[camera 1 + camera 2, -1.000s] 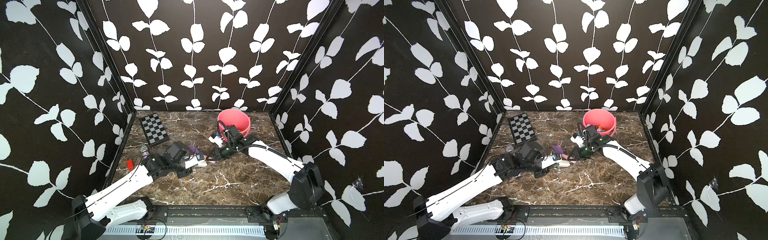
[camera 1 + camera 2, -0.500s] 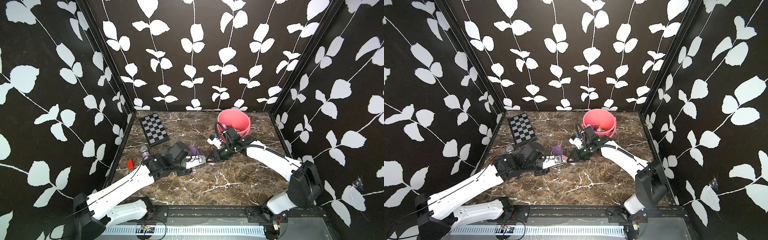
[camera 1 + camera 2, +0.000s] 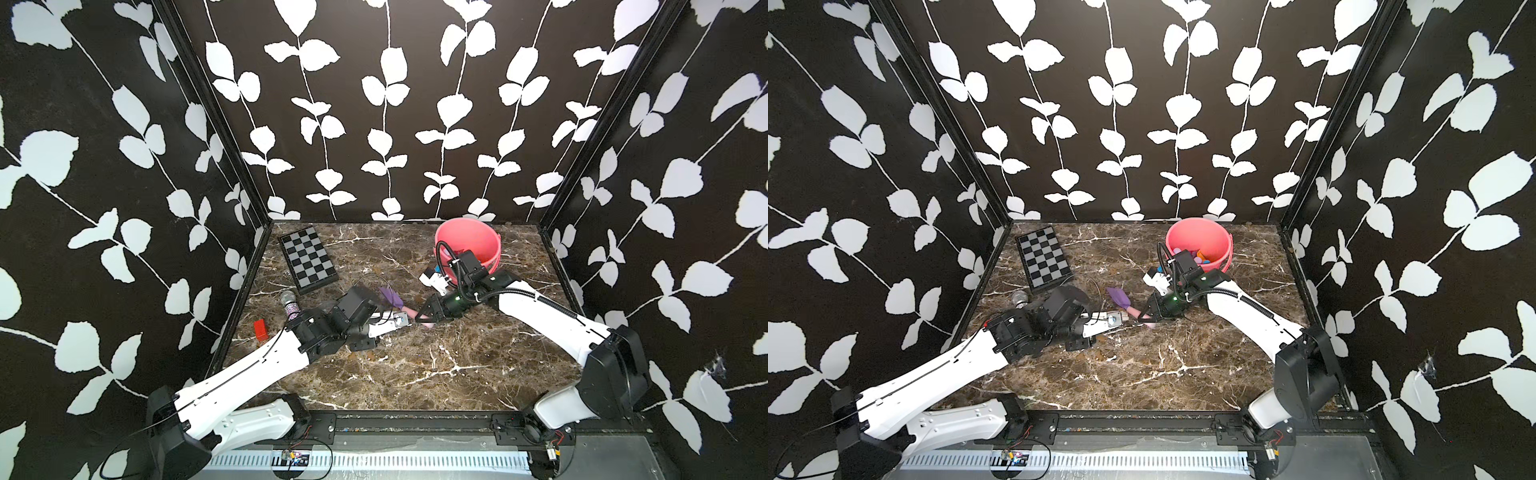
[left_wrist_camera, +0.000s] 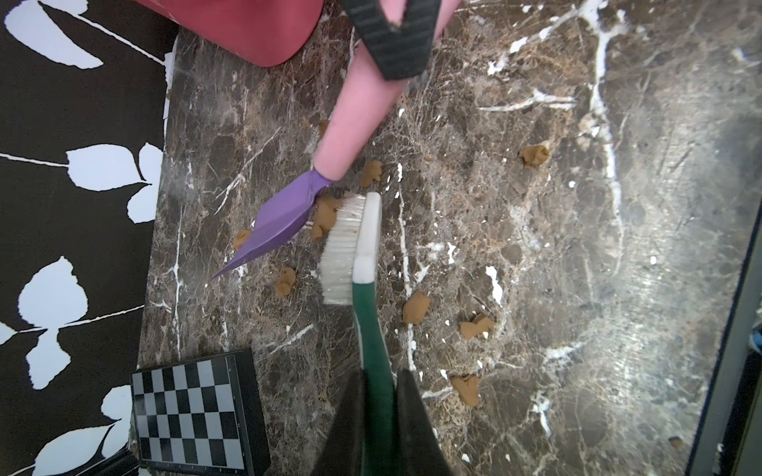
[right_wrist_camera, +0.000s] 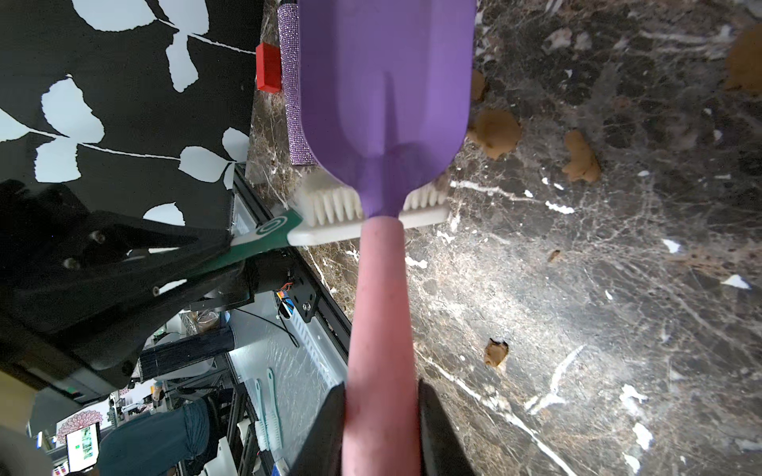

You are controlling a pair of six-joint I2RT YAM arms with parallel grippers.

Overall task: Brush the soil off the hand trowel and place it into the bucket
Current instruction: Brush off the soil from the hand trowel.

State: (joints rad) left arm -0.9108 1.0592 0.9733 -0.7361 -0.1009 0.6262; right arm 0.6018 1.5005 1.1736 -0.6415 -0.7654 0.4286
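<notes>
trowel (image 4: 284,220): purple scoop with a pink handle. It is low over the table (image 3: 415,374), in the middle, in front of the bucket (image 3: 467,222). It is not in the bucket. The scoop is tilted, and its tip points to the back, toward the checkered board (image 3: 307,259). I cannot tell if the tip touches the table.
right hand (image 5: 379,395): clenched tight on the pink handle of the trowel.
left hand (image 4: 380,387): clenched tight on the green handle of the brush (image 4: 350,243).
brush: its white bristles press on the scoop, close to where the scoop joins the handle.
soil (image 4: 325,214): one brown lump lies on the table beneath the bristles and the scoop. More little brown lumps lie on the table around the trowel, apart from each other.
bucket: pink and round. It stands at the back of the table, behind the right arm. Small colored bits sit inside it.
checkered board: lies flat at the back of the table, on the left arm's side.
sparkly stick (image 3: 289,305): lies near the left arm, close to the side wall.
red block (image 3: 260,328): near the sparkly stick, right by the wall.
</notes>
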